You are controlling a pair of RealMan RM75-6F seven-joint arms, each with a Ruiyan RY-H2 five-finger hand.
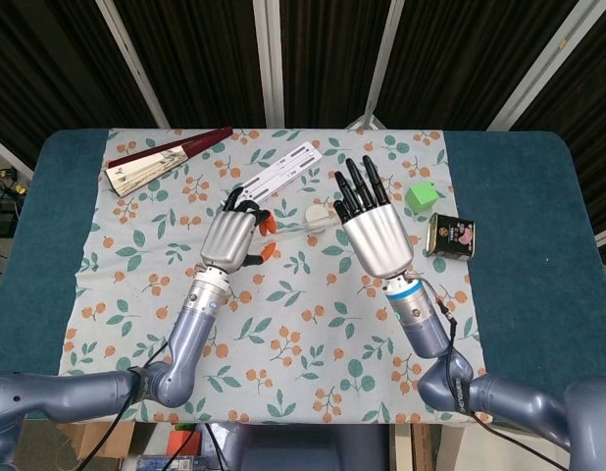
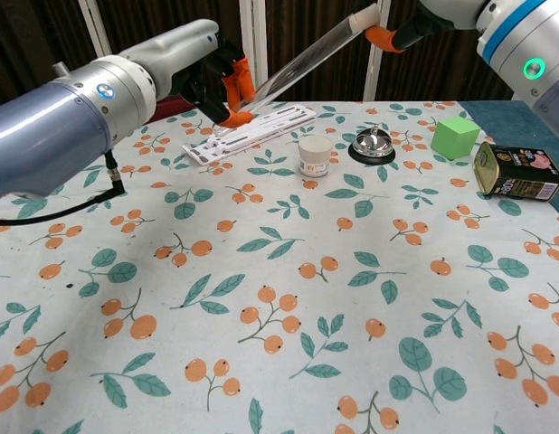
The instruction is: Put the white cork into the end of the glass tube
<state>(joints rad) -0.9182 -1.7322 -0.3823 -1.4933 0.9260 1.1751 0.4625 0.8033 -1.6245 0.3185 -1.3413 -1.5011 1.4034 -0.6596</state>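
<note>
Dark slatted walls stand behind a table covered with a floral cloth point(image 2: 288, 298) printed with oranges and leaves. At the left, the left hand point(image 2: 214, 80) is closed around the lower end of the glass tube point(image 2: 298, 65), which is held in the air, tilted up toward the right. The tube is stiff, smooth and surely fragile, so I judge it should be gripped firmly near the end but never squeezed hard, as it may slip or crack. At its upper end sits the white cork point(image 2: 363, 18), pushed by the right hand's thumb, which seems to press it into the opening; how deep it sits I cannot tell. The cork is light and a little soft, so it is best held by its sides. Below stand a small white jar point(image 2: 315, 155), a desk bell point(image 2: 374, 145), a green cube point(image 2: 455, 137) and a tin can point(image 2: 517, 172).
</note>
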